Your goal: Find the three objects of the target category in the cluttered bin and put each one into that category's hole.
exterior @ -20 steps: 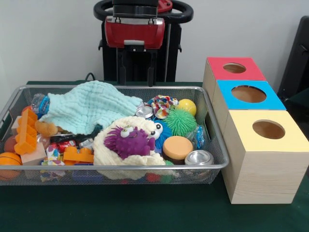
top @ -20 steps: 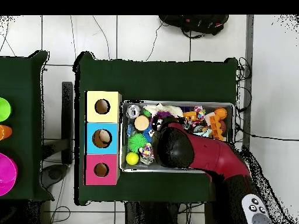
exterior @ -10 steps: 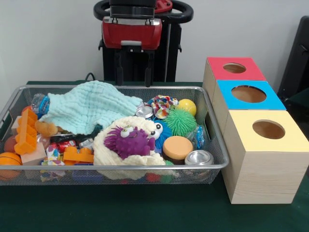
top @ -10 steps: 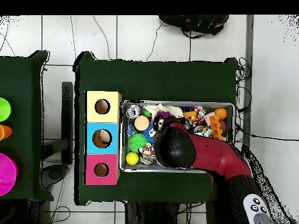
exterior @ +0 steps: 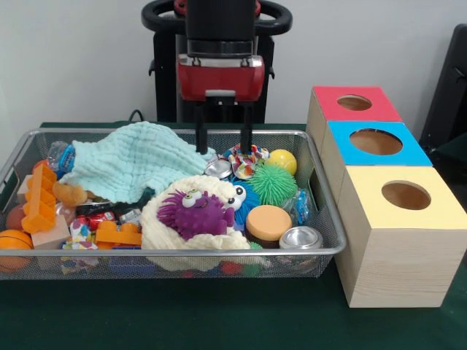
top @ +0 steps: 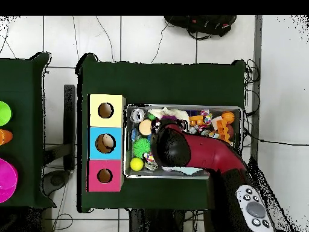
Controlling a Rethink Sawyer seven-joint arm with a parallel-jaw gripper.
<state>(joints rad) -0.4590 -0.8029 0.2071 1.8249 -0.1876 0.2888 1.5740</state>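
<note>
My gripper [exterior: 222,149] hangs open, its two black fingers [exterior: 198,138] hovering above the back of the wire bin [exterior: 321,251]. Nothing is between them. Below and in front of the tips lie a small silver tin [exterior: 217,169] and a multicoloured patterned toy [exterior: 246,157]. A yellow ball [exterior: 283,160], a green spiky ball [exterior: 272,182], an orange disc [exterior: 268,222] and a second silver tin [exterior: 300,237] lie to the right. In the overhead view the red arm [top: 181,148] covers the gripper and the bin's middle.
A light-blue cloth [exterior: 131,164] covers the bin's back left. A purple furry toy [exterior: 195,211] rests on a cream cloth. Orange blocks [exterior: 40,197] and a basketball [exterior: 14,244] sit at the left. Red [exterior: 354,103], blue [exterior: 376,142] and yellow [exterior: 405,197] hole boxes stand beside the bin.
In the front view the gripper has shifted right and come down, but its fingers are still above the bin's back rim. In the overhead view the arm's head moved left.
</note>
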